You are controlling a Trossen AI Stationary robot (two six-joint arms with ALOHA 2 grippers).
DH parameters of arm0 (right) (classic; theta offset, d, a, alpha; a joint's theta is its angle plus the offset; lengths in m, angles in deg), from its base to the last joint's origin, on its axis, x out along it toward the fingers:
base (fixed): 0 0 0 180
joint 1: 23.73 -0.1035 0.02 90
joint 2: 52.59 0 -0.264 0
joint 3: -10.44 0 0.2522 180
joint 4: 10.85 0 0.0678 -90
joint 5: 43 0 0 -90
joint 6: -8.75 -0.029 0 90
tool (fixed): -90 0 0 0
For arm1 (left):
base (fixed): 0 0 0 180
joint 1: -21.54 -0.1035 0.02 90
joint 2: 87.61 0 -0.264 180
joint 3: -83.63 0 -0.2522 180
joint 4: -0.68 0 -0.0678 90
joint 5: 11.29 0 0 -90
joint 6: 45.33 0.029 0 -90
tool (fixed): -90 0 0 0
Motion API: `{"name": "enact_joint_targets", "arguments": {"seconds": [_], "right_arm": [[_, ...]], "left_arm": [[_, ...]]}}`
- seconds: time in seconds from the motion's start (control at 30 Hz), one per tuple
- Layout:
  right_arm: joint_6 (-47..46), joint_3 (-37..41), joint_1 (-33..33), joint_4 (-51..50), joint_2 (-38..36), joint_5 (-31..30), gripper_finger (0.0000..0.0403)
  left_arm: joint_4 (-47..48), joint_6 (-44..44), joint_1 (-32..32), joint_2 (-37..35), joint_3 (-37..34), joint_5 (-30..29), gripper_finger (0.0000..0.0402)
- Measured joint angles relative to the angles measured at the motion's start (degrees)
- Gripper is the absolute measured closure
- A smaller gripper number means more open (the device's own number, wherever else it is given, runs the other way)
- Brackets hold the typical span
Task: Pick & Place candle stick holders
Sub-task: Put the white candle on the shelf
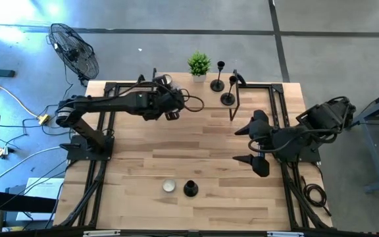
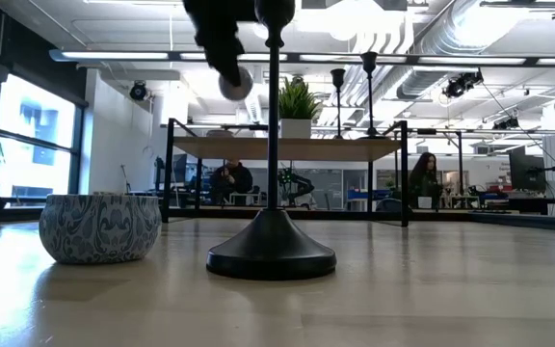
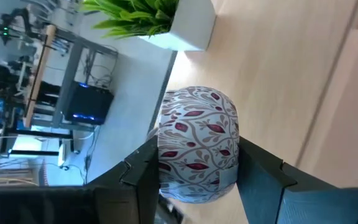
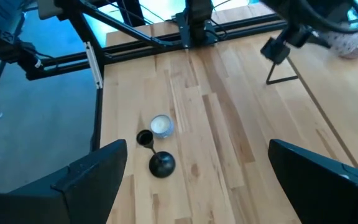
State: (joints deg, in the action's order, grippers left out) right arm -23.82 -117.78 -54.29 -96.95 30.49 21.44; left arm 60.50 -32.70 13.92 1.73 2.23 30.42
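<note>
Black flared-base candlestick holder (image 2: 272, 253): rigid, top-heavy; grasp the slim stem. Left gripper (image 3: 197, 177) clamps a patterned ceramic bowl (image 3: 197, 143); right gripper (image 4: 197, 174) gapes, empty.

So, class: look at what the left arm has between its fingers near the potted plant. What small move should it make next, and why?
Probably lower it slightly. The left gripper is closed on a patterned bowl held above the table beside the potted plant, so lowering it brings it closer to the wood before letting go. The right gripper waits open above the table.
</note>
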Motion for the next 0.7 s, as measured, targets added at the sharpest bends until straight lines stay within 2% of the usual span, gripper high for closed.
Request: {"name": "enact_joint_targets", "arguments": {"seconds": [0.27, 0.47, 0.7], "right_arm": [[-0.7, 0.0, -1.1, -2.2, -0.4, -2.2, 0.0018], [-0.7, 0.0, -1.1, -2.2, -0.4, -2.2, 0.0018], [-0.7, 0.0, -1.1, -2.0, -0.4, -2.2, 0.0018]], "left_arm": [[-14.3, 11.0, 0.1, 0.0, -8.5, -0.2, 0.024], [-17.5, 15.9, -0.7, 0.0, -12.3, 0.0, 0.024], [-18.4, 15.8, -3.1, 1.0, -14.8, 1.1, 0.024]]}}
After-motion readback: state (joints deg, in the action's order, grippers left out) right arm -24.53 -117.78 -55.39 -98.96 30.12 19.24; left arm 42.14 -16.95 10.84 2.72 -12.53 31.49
